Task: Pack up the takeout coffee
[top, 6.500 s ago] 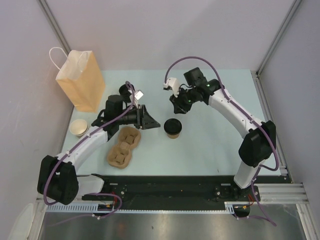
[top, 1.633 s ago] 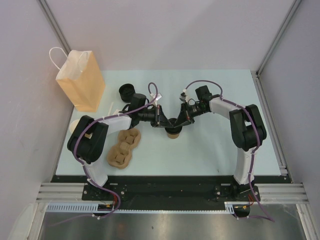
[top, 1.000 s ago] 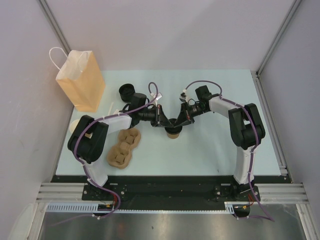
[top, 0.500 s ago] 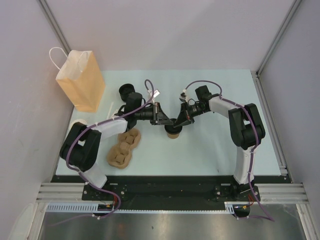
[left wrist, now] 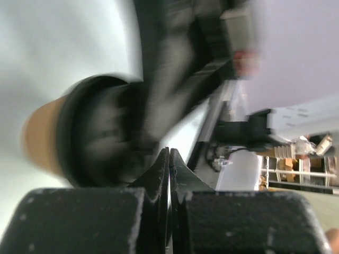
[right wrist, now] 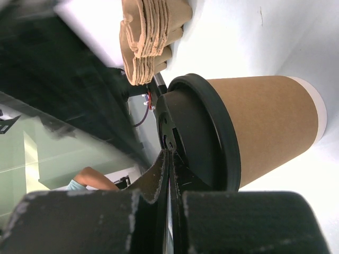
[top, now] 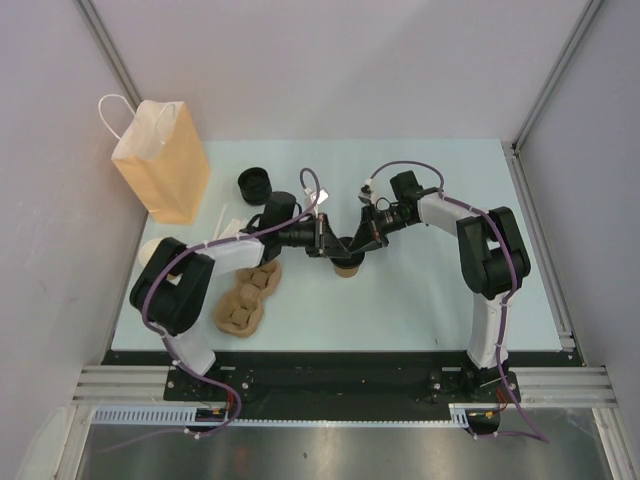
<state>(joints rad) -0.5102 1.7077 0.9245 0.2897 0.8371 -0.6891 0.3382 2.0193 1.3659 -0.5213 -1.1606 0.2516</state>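
The small brown paper cup with black lid [top: 346,263] is not packed yet; left hand [top: 325,240] and right hand [top: 359,241], pressed together, are at its lid.

even bright light overhead; left wrist view motion-blurred.

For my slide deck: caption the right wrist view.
Shut right gripper at the top of the takeout coffee, pulp cup carriers stacked beyond.

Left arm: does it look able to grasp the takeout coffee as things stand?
Probably not yet. The left gripper is at the lid of the takeout coffee but shut, and the right gripper, also shut, sits at the lid from the other side. The cup's brown wall looks unobstructed.
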